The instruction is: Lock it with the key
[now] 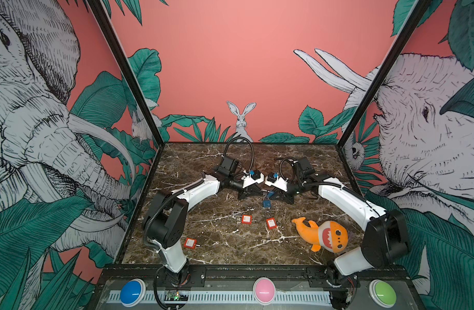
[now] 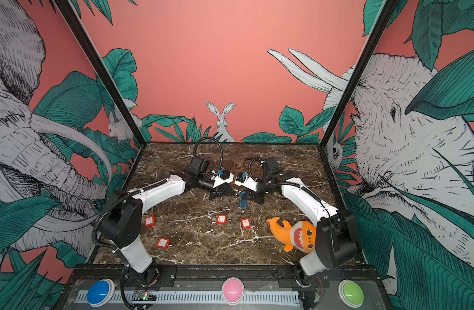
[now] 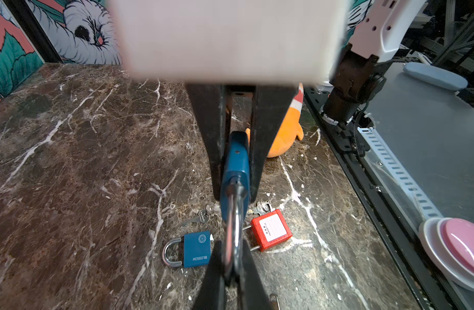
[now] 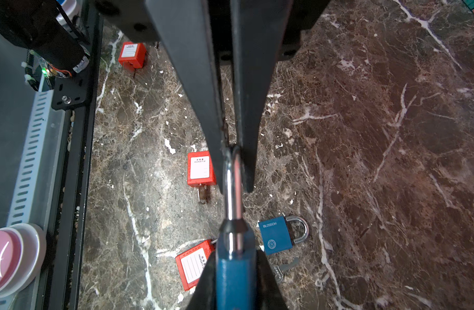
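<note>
Left wrist view: the left fingers [image 3: 211, 276] are pinching the steel shackle [image 3: 234, 236] of a blue padlock [image 3: 235, 166] and are closed almost completely on it.
Right wrist view: the right fingers [image 4: 205, 290] are clamping the same padlock by its blue body, standing a little wider apart than the left pair.
Held padlock position: it is hanging between the two pairs of fingers, which are meeting tip to tip over the middle of the marble surface [image 1: 230, 249] in both top views.
Shackle seating: the shackle is showing edge-on in both wrist views, so I cannot tell whether it is pushed home.
Key: a silver key [image 3: 199, 217] is lying loose on the surface, apart from both pairs of fingers and just beside a second blue padlock [image 3: 197, 249].
Second blue padlock: it is lying flat on the surface below the held one.
Red padlock [image 3: 270, 229]: it is lying flat near the second blue padlock.
Plush shark [image 1: 321, 234]: it is lying toward the front right of the surface, well apart from the held padlock.
</note>
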`<state>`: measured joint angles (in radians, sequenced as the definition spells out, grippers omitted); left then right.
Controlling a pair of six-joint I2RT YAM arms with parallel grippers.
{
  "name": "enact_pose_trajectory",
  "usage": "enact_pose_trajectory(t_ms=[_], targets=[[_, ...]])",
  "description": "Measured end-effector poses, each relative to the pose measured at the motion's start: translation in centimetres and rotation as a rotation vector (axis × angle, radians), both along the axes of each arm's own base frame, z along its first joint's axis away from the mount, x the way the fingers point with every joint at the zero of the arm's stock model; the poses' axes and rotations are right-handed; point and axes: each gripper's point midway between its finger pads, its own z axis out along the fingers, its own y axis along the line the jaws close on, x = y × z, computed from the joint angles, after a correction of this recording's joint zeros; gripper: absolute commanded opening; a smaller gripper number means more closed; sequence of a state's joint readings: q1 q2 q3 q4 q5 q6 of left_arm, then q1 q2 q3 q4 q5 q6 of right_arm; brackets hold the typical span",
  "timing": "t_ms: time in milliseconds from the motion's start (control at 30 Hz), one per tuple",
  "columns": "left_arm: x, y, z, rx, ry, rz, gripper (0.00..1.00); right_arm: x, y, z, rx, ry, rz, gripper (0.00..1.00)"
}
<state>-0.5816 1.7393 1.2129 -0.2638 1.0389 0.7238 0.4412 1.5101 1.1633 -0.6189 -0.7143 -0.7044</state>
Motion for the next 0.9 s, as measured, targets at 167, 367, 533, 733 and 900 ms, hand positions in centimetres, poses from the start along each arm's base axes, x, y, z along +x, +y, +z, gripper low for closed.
enact_pose_trajectory(t_ms=[167, 367, 533, 733, 900], targets=[[-0.3, 0.1, -0.4, 0.009, -0.002, -0.027, 0.0, -0.1, 0.3, -0.3, -0.028, -0.039, 0.022, 0.0], [-0.4, 0.2, -0.6, 0.018, -0.005, -0.04, 0.0, -0.4, 0.5, -0.7, -0.021, -0.055, 0.015, 0.0], [0.1, 0.1, -0.6, 0.016, -0.026, -0.026, 0.0, 0.0, 0.8, -0.5, 0.0, -0.026, -0.033, 0.0], [0.6, 0.2, -1.4, 0.016, -0.006, 0.014, 0.0, 0.5, 1.5, -1.3, 0.022, 0.028, -0.048, 0.0], [1.0, 0.2, -2.0, 0.008, 0.017, 0.051, 0.0, 0.8, 1.6, -1.8, 0.021, 0.04, -0.059, 0.0]])
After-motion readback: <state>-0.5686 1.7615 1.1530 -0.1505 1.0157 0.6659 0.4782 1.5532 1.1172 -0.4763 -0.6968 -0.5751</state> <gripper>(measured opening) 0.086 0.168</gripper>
